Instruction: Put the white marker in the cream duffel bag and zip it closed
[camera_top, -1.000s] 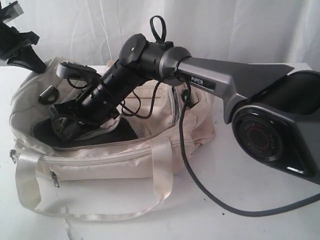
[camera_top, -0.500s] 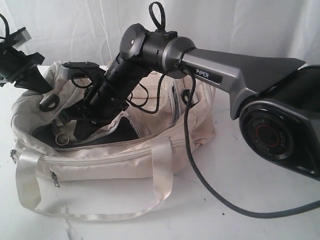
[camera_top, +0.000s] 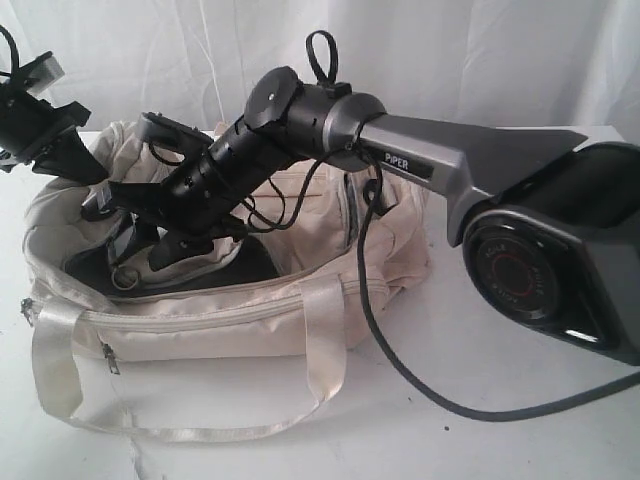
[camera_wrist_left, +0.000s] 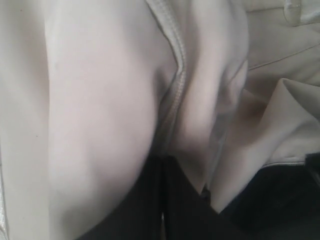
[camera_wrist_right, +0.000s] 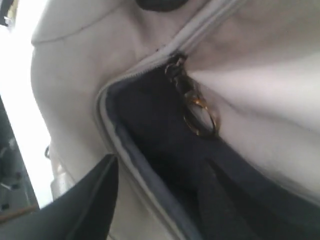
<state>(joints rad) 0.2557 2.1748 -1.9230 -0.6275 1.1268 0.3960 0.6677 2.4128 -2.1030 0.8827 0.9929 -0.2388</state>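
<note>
Table (camera_top: 500, 440), L gripper (camera_top: 85, 172) pinching cream duffel bag (camera_top: 200, 325), R gripper (camera_top: 145, 250) spread, wrist-cam: zip ring (camera_wrist_right: 195, 102)

place: robotics lab/test rig | evid: white curtain backdrop (camera_top: 480, 50), white tabletop (camera_top: 520, 455), robot arm (camera_top: 460, 160)

Cream duffel bag (camera_top: 210, 325) main zip open; dark lining exposed; ring pull (camera_wrist_right: 200, 117) dangling.

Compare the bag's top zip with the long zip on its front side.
The top zip is open, baring the dark lining; the front zip is shut flat. The top zip carries a metal ring pull; no such ring shows on the front zip. Both are pale grey on the cream bag.
</note>
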